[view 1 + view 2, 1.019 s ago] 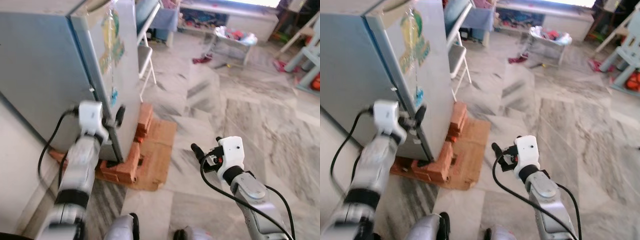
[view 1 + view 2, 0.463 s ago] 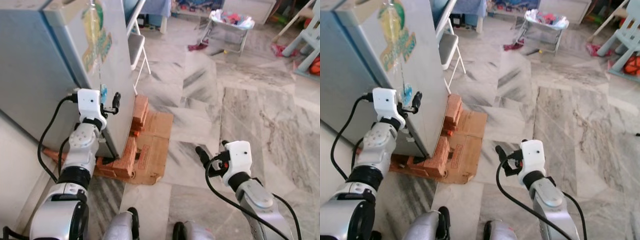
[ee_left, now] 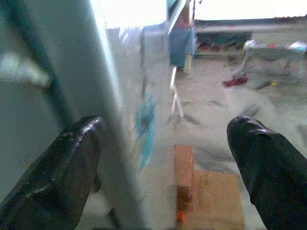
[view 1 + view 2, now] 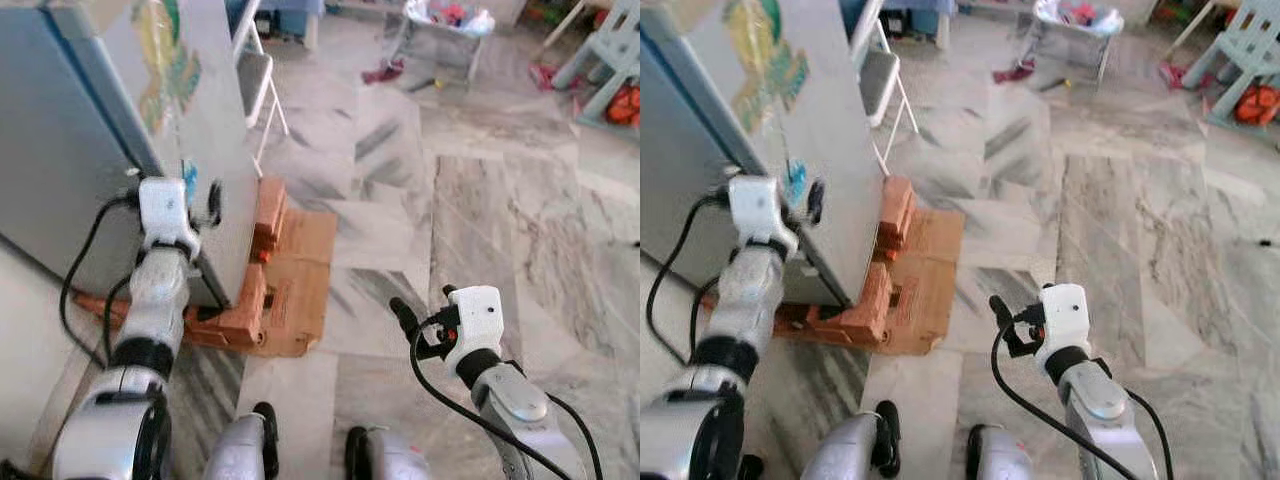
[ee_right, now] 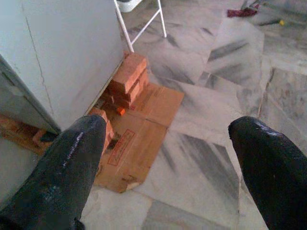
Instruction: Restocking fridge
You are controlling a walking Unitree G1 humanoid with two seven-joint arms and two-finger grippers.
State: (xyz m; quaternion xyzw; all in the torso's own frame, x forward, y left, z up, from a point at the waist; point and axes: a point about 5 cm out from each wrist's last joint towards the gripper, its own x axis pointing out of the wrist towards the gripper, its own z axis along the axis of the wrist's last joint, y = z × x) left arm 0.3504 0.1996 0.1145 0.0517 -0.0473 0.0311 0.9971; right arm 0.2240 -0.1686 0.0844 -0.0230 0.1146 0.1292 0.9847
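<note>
Left eye view: grey fridge [image 4: 90, 150] in the upper left of the frame, door shut, with colourful stickers [image 4: 165, 55] on the front and a small blue tag [image 4: 190, 180] near the door edge. Raised on red bricks [image 4: 240, 310] and a flat piece of brown cardboard [image 4: 295, 275] on the marble floor [image 4: 480, 200], at centre left. Left hand [image 4: 200, 205] at the left of the frame, up at the front edge of the fridge door, fingers spread apart with the edge between them, one finger [image 3: 53, 172] on the side face and the other out in front; grasping nothing firmly as far as can be seen, picture a bit blurred here. Right hand [image 4: 420, 315] in the lower right of the frame, high over the floor and well apart from the fridge, fingers [image 5: 57, 172] wide apart and empty, pointed toward the bricks and cardboard. White folding chair [image 4: 260, 85] just behind the fridge, at top centre. Further back, at the top of the frame, a low rack with clothes [image 4: 440, 25] and, at the upper right corner, a pale blue plastic chair [image 4: 610, 55]. Robot's own feet [image 4: 310, 460] at the bottom edge, centre.
</note>
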